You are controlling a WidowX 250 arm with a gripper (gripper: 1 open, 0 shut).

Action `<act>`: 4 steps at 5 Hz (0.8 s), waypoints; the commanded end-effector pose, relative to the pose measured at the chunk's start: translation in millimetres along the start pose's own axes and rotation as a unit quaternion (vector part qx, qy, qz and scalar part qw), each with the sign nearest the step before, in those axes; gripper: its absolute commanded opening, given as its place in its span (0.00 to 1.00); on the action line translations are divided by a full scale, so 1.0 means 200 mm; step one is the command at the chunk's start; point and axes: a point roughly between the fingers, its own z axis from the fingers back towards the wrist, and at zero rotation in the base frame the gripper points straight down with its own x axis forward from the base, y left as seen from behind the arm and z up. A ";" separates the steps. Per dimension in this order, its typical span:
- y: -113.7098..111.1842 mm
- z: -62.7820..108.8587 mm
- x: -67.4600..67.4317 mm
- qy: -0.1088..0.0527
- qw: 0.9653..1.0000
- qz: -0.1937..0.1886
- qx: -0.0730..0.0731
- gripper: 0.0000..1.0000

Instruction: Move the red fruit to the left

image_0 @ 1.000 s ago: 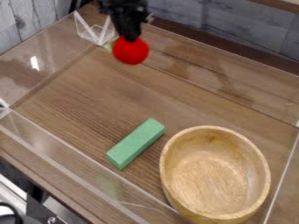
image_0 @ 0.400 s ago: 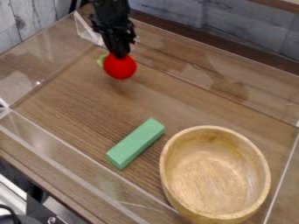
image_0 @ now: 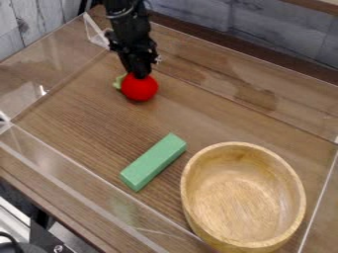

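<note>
The red fruit (image_0: 140,89) is small, round and bright red, with a bit of green on its left side. It rests low on the wooden tabletop at the back left. My gripper (image_0: 134,72) points almost straight down right above it, its dark fingers reaching the fruit's top. The fingertips blend with the fruit, so I cannot make out whether they still pinch it or have parted.
A flat green block (image_0: 153,161) lies diagonally in the middle front. A large wooden bowl (image_0: 246,147) stands at the front right. Clear plastic walls (image_0: 53,84) fence the wooden table on all sides.
The gripper has come down and toward the left with the red fruit. The fruit was hanging in the air a second ago and now sits at table level.
</note>
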 end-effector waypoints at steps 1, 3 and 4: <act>0.02 0.07 0.02 -0.012 1.000 0.002 0.003 1.00; 0.00 0.10 -0.01 -0.010 1.000 0.024 0.002 1.00; -0.04 0.12 -0.04 -0.012 0.999 0.040 0.005 1.00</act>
